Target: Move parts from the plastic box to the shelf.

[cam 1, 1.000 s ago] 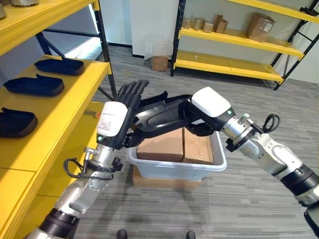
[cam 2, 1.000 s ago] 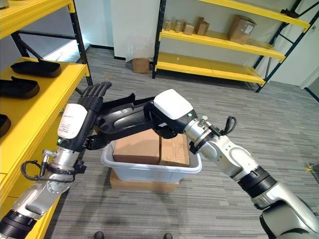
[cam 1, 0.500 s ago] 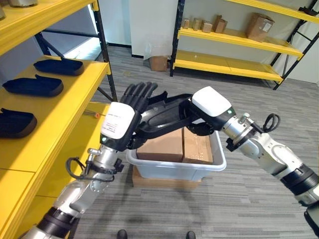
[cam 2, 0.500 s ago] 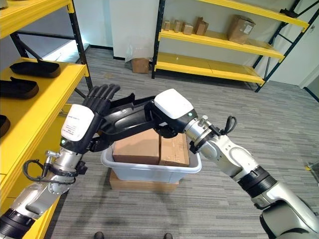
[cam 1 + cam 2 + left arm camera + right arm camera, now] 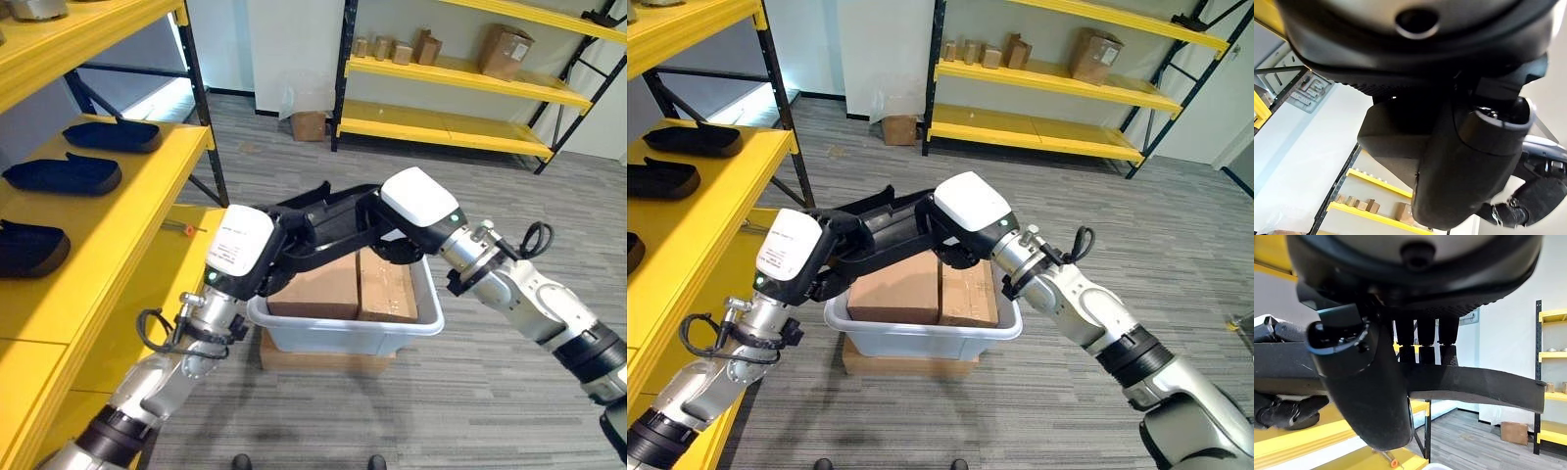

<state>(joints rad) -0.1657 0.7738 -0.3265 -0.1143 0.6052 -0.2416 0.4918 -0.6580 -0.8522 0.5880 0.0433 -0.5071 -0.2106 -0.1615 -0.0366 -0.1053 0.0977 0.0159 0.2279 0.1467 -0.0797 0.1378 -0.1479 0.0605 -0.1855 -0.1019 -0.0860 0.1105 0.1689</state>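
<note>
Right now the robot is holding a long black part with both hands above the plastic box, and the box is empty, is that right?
Not quite: the plastic box is not empty. The left eye view shows two cardboard boxes inside it. The rest holds: the left hand and right hand hold the long black part above it.

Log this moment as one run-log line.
part: black part above plastic box | right hand: gripping it | left hand: gripping far end | shelf: not yet reached
</note>
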